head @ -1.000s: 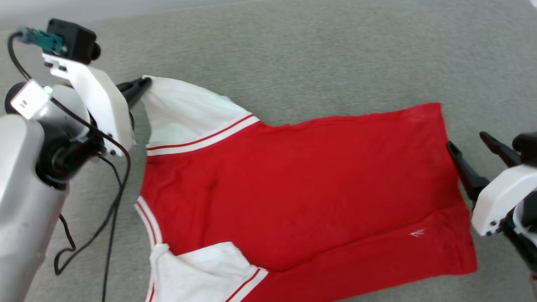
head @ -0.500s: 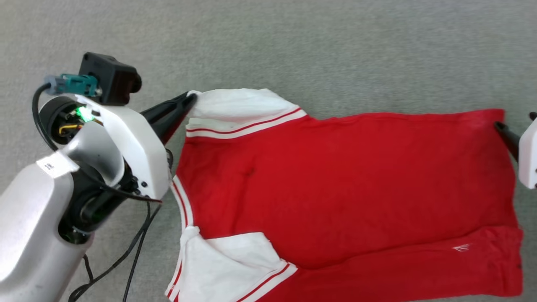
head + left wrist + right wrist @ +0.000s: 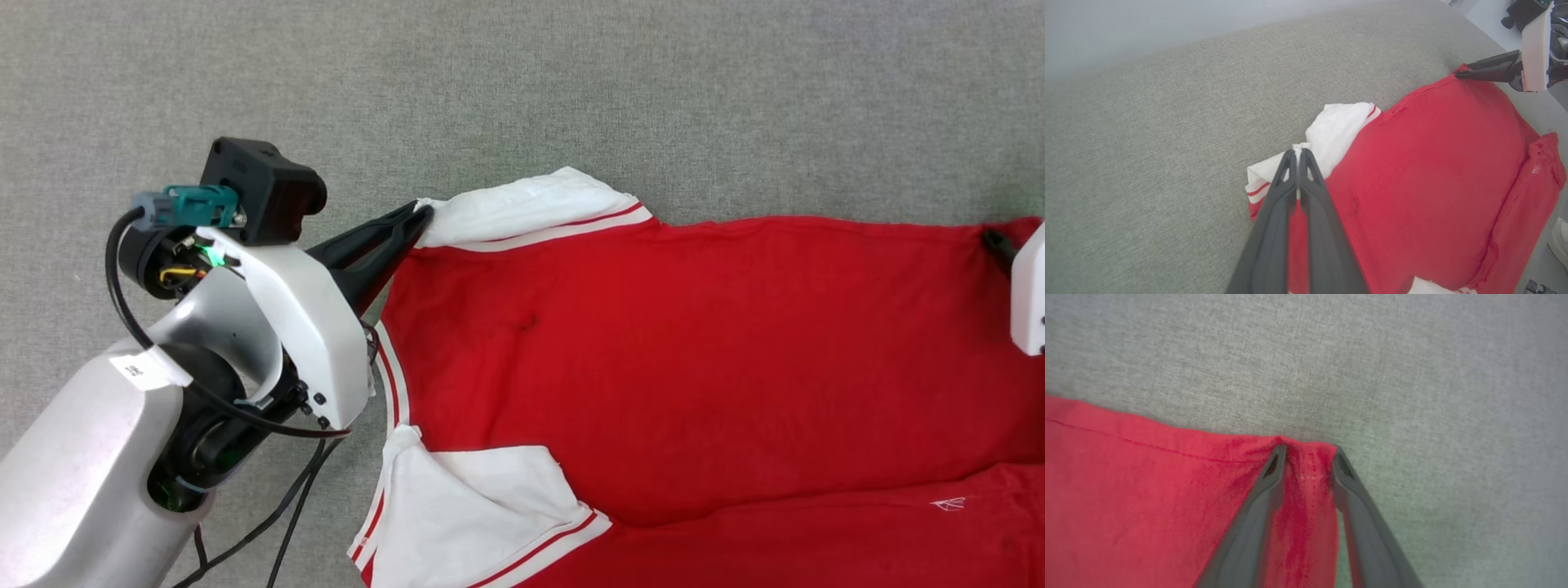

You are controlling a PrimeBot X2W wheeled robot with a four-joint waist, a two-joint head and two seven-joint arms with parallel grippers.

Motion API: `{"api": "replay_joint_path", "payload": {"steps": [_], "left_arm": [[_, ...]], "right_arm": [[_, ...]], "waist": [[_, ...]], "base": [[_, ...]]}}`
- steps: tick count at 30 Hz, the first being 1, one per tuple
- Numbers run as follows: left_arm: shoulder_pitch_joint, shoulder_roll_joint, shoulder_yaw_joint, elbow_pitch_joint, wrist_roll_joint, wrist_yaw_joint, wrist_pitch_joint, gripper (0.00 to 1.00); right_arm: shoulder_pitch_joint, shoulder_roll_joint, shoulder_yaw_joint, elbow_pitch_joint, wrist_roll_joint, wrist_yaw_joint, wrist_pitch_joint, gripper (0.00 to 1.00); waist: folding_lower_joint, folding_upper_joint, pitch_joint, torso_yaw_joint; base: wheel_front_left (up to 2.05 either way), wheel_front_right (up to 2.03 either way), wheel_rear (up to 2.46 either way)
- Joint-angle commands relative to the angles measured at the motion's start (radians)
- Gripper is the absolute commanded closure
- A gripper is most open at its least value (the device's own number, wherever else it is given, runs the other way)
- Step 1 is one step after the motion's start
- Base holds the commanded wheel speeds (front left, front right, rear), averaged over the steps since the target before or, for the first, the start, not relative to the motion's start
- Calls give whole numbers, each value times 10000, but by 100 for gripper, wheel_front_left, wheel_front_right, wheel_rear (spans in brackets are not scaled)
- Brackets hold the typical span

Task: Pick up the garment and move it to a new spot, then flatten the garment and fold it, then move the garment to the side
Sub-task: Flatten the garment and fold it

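Though creased, smooth red garment [image 3: 694, 367] spreads over coarse grey fabric [image 3: 571, 82].

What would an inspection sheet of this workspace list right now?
Surface: grey surface, woven, flat.
Job's things: garment, red with white sleeves, spread out, one long side folded over.
Clutter: nothing seen.
Grippers: left claw shut on a white sleeve's edge; right claw open, jaws astride a red hem corner.
Cables: black cables hang beside the left arm.
Surroundings: pale wall beyond the surface.
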Motion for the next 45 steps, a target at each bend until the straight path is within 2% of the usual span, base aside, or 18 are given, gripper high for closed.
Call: {"api": "replay_joint_path", "payload": {"steps": [1, 8, 13, 22, 29, 35, 40, 45], "left_arm": [[133, -56, -35, 48, -48, -11, -75, 100], [559, -100, 156, 474, -97, 133, -580, 100], [1096, -46, 354, 620, -197, 288, -966, 100], [2562, -24, 490, 107, -238, 883, -1525, 100], [3838, -89, 397, -141, -393, 1237, -1825, 100], [4828, -276, 292, -144, -655, 1397, -2152, 100], [5737, -361, 199, 45, -994, 1439, -2335, 100], [6213, -385, 30, 450, -1137, 1320, -2411, 100]], "right_arm": [[126, 214, 163, 408, 5, -1, -135, 100], [-41, 414, -349, 677, 226, -6, -1483, 100], [344, 847, -712, 461, 973, -3, -2465, 100], [2086, 577, -858, -392, 1730, -4, -3430, 100], [3669, 398, -1148, -1260, 2328, -3, -3633, 100], [4834, 451, -1502, -1871, 3188, -3, -3344, 100], [5901, 17, -1521, -2484, 3659, -3, -2837, 100], [6506, -715, -1184, -2895, 3732, -3, -2642, 100]], "waist": [[1, 0, -64, 2], [1, 0, -689, -137], [1, 0, -1317, -287], [1, 0, -2335, -273], [1, 0, -2761, -14], [1, 0, -2962, 144], [1, 0, -3082, 242], [1, 0, -3055, 295]], "base": [[0, 0, 0], [0, 0, 0], [0, 0, 0], [0, 0, 0], [0, 0, 0], [0, 0, 0], [0, 0, 0], [0, 0, 0]]}}
